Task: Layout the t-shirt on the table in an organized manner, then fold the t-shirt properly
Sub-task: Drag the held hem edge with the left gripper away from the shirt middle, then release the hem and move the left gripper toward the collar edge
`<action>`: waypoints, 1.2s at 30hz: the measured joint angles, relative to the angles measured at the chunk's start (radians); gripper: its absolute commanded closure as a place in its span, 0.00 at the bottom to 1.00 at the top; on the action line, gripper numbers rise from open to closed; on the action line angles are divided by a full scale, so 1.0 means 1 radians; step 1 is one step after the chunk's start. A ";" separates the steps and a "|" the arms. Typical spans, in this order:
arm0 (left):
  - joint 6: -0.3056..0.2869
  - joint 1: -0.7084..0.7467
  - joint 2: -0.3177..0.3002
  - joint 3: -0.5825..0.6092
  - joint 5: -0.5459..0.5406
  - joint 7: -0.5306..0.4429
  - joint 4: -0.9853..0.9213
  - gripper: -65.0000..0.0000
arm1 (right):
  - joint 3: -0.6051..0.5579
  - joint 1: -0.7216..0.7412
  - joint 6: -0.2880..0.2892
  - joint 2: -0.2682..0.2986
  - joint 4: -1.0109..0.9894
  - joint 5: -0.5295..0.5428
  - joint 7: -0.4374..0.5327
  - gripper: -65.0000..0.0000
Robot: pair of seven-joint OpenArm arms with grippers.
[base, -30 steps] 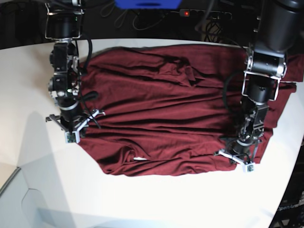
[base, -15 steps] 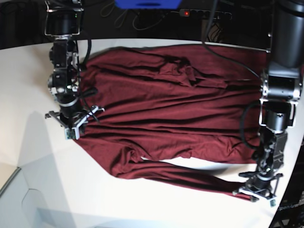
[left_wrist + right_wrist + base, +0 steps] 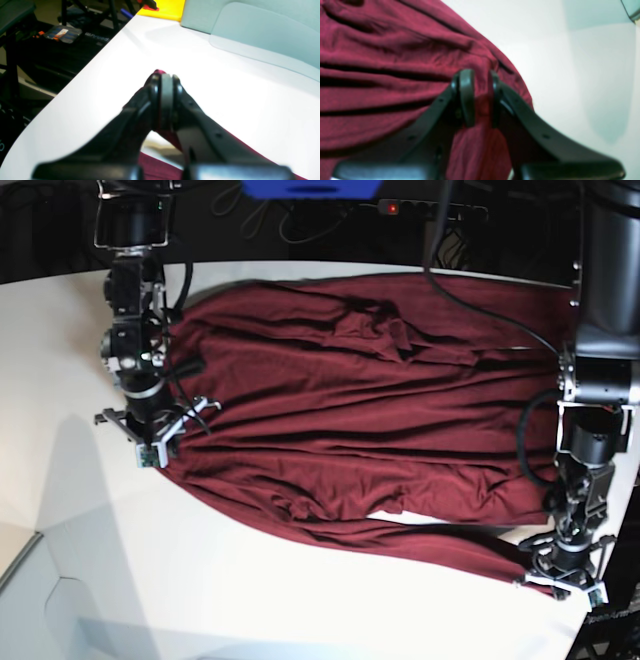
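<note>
Base view: one soft, thin, dark red t-shirt (image 3: 350,430) lies rumpled across the one large white smooth bench (image 3: 250,600), covering most of its far half. Many long creases run side to side through the cloth. A narrow strip of the fabric is drawn out along the near edge toward the bench's curved corner. Two black arms reach down, one at each end of the garment. The right gripper (image 3: 152,448) sits at the shirt's edge on the view's left; the left gripper (image 3: 562,578) sits at the tip of the drawn-out strip on the view's right.

Left wrist view: the left gripper (image 3: 163,82) has its two jaws pressed together, with a small bit of dark red fabric (image 3: 157,72) peeping out at the tips and more cloth hanging beneath. White bench (image 3: 225,80) fills much of the rest of the frame.

Right wrist view: the right gripper (image 3: 480,100) is narrowly parted, a bunched fold of the t-shirt (image 3: 382,62) pinched between its two pads. Creased cloth spreads to the left, bare bench (image 3: 557,62) to the right.
</note>
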 measured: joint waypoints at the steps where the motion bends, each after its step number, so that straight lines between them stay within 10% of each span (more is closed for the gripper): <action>1: 0.000 0.000 0.000 0.000 0.000 0.000 0.000 1.00 | 0.000 -0.005 0.000 0.000 0.003 0.000 0.000 0.87; 12: -0.004 0.098 -0.003 -0.003 -0.008 0.003 0.039 0.38 | 0.000 -0.023 0.000 0.000 0.103 0.000 -0.001 0.87; 26: -0.005 0.362 -0.037 -0.003 -0.009 0.011 0.262 1.00 | 0.000 -0.031 0.001 -0.003 0.109 0.000 -0.001 0.87; 36: -0.007 0.443 -0.033 0.001 0.000 0.003 0.236 1.00 | 0.000 -0.038 0.002 0.000 0.108 0.000 0.000 0.87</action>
